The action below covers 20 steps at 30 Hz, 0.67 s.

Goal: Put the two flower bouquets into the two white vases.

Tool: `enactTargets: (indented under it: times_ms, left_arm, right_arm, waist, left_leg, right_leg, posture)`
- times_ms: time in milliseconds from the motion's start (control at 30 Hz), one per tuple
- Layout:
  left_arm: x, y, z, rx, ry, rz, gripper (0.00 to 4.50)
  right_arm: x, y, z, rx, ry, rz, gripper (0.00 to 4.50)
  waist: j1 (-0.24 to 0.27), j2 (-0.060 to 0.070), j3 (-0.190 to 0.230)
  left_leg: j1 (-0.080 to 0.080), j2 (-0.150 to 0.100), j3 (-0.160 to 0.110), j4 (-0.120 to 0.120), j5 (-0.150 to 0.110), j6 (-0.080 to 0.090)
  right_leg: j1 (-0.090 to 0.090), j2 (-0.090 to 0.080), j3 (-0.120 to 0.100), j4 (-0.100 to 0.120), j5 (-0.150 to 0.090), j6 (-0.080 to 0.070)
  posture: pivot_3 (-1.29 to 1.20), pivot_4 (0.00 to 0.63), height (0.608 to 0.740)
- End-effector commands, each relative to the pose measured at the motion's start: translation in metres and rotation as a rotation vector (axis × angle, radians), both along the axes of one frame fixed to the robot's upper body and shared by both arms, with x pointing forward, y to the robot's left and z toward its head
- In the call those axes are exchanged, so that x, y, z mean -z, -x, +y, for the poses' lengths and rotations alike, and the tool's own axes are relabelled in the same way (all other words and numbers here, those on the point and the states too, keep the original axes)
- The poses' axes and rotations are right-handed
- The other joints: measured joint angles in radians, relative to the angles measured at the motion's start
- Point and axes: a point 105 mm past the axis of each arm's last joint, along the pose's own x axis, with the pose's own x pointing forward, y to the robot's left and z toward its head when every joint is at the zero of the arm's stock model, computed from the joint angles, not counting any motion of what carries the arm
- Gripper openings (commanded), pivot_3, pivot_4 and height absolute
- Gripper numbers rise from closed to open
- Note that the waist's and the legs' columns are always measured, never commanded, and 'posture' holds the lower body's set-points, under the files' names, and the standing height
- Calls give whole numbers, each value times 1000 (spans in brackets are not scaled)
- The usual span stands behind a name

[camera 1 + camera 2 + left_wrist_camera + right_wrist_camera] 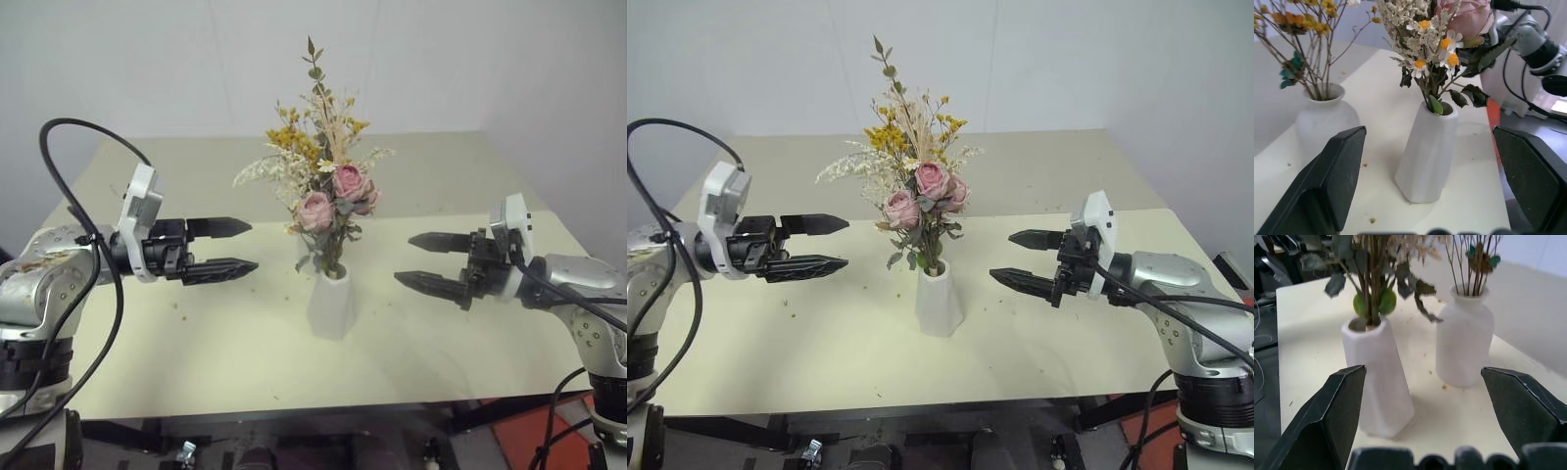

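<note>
A tapered white vase [331, 305] stands at the table's middle and holds the pink rose bouquet [335, 194] with green leaves and pale sprigs. Just behind it, the rounded white vase [1465, 345] holds the yellow-orange dried flowers [292, 142] on thin stems. Both bouquets stand upright. My left gripper [253, 246] hangs level to the left of the vases, open, nothing between its fingers. My right gripper [403, 258] hangs level to their right, open and empty as well. Both point inward at the tapered vase [1427, 152] with a clear gap on each side.
The cream table [196, 343] carries a few small flower crumbs [176, 305] near the left gripper. Its front edge runs below the vases. A white wall stands behind. A black cable [59, 186] loops over the left arm.
</note>
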Motion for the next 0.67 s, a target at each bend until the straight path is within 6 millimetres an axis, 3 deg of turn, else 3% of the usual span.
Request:
enactTargets:
  times_ms: [33,233,467,667]
  left_arm:
    - [-5,9,6,-57,28,-66,4500]
    - [12,21,22,-153,23,-44,4500]
    - [28,24,40,-245,-8,-13,4500]
    - [38,28,36,-267,7,-7,4500]
  right_arm:
    - [-6,3,-20,67,23,-48,4456]
    - [4,5,-46,163,48,-16,4456]
    - [15,11,-54,217,90,-78,4456]
    - [18,15,-52,235,75,-93,4456]
  waist:
    - [1,0,0]
    - [2,0,0]
    - [3,0,0]
    - [3,0,0]
  left_leg:
    - [0,0,0,0,0,0]
    - [0,0,0,0,0,0]
    - [2,0,1,0,0,0]
    - [3,0,1,0,0,0]
  right_leg:
    - [0,0,0,0,0,0]
    - [1,0,0,0,0,0]
    - [2,0,0,-1,-1,0]
    - [3,0,1,-1,-1,0]
  posture:
    - [0,150,740]
    - [0,150,740]
    - [0,150,740]
    - [0,150,740]
